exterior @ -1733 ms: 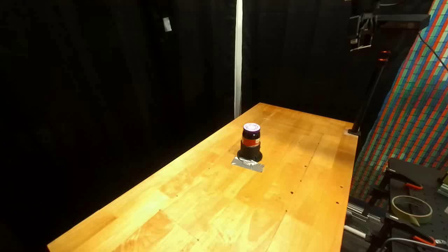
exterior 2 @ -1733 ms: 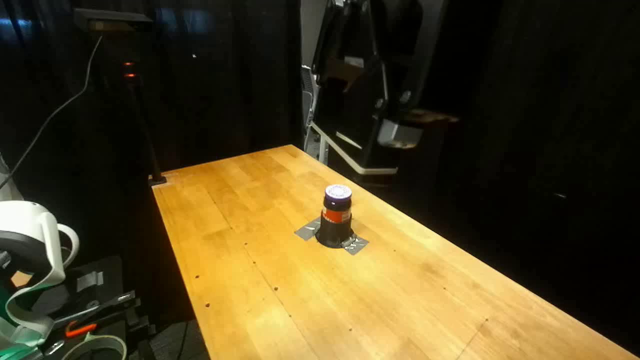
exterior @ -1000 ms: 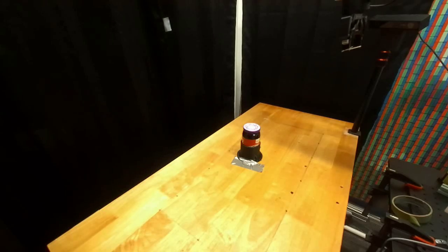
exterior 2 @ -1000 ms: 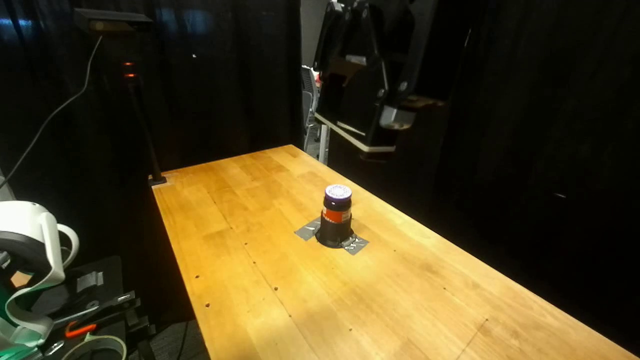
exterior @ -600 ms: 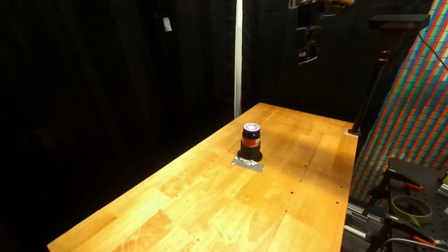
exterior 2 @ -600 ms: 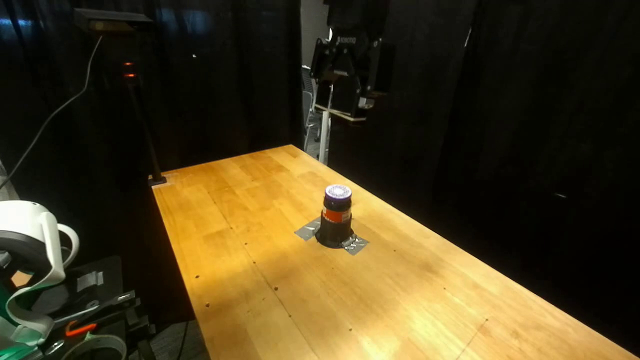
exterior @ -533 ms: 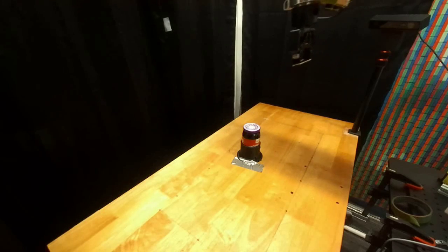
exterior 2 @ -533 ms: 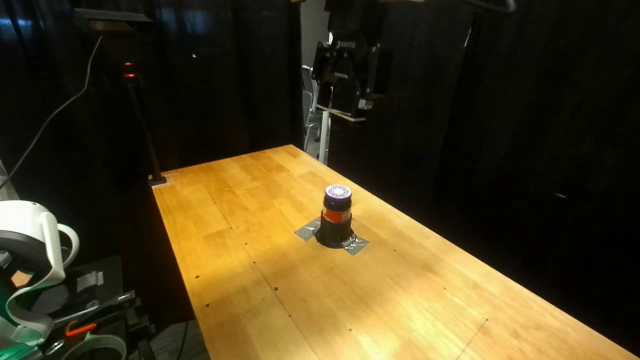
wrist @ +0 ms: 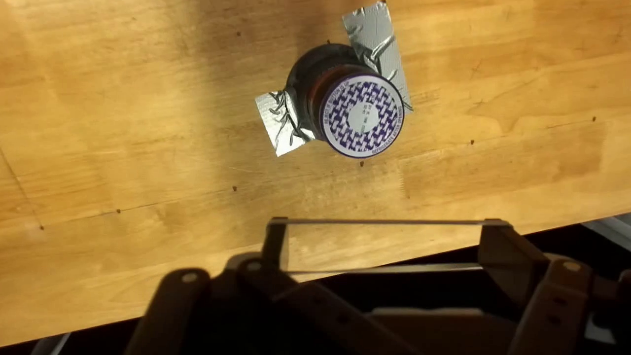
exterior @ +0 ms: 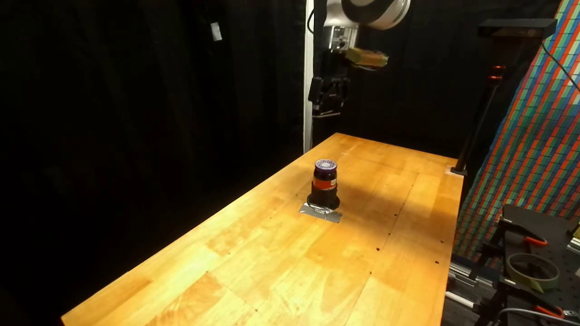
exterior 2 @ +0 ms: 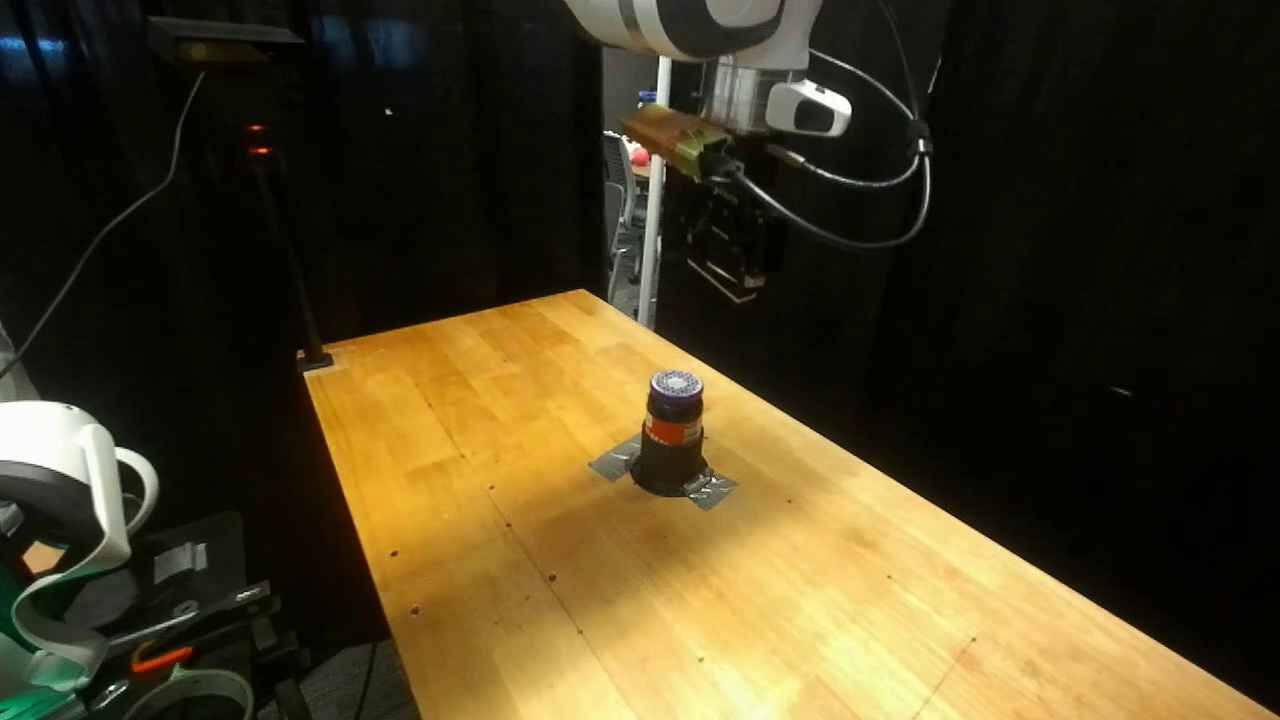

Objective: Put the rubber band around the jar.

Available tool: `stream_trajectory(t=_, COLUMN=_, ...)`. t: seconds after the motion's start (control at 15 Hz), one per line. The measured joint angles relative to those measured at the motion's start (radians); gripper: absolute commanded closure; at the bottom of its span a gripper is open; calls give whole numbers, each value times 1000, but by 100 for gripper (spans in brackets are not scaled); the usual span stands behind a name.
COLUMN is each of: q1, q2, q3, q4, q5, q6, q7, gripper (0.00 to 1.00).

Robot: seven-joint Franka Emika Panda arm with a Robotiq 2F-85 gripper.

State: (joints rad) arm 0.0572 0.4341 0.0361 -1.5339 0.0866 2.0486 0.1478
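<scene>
The jar (exterior: 325, 174) stands upright with a purple-and-white lid and a red-orange label; it also shows in an exterior view (exterior 2: 675, 408) and in the wrist view (wrist: 362, 116). Its lower part sits in a dark holder (exterior 2: 668, 468) taped to the table. My gripper (wrist: 384, 245) is open, with its fingers wide apart. The light rubber band (wrist: 384, 222) is stretched around both fingertips as a long loop; its lower edge shows in an exterior view (exterior 2: 722, 284). The gripper hangs above the table's edge, higher than the jar and off to its side, not touching it.
The wooden table (exterior: 290, 253) has grey tape strips (wrist: 382, 44) beside the holder. A dark post (exterior 2: 290, 250) with a camera box stands at a table corner. A side bench (exterior: 521, 226) holds a tape roll (exterior: 532, 271). A cable (exterior 2: 860, 240) loops from the wrist.
The gripper has moved left and down in an exterior view, nearer the jar, and turned; more of the arm shows in both exterior views. The band stays on the fingers. The jar has not moved.
</scene>
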Motion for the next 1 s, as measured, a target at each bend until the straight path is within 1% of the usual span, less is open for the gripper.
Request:
stream_trajectory(t=0.13, q1=5, q2=53, q3=0, q4=23, q5=-4, q6=29, q7=7, gripper=0)
stream_trajectory(t=0.4, q1=14, q2=131, q3=-2, q4=53, q5=-19, q6=34, q7=9, gripper=0)
stream_trajectory(t=1.0, q1=23, q2=220, q3=-1, q4=58, q5=-24, q6=33, q7=8, gripper=0)
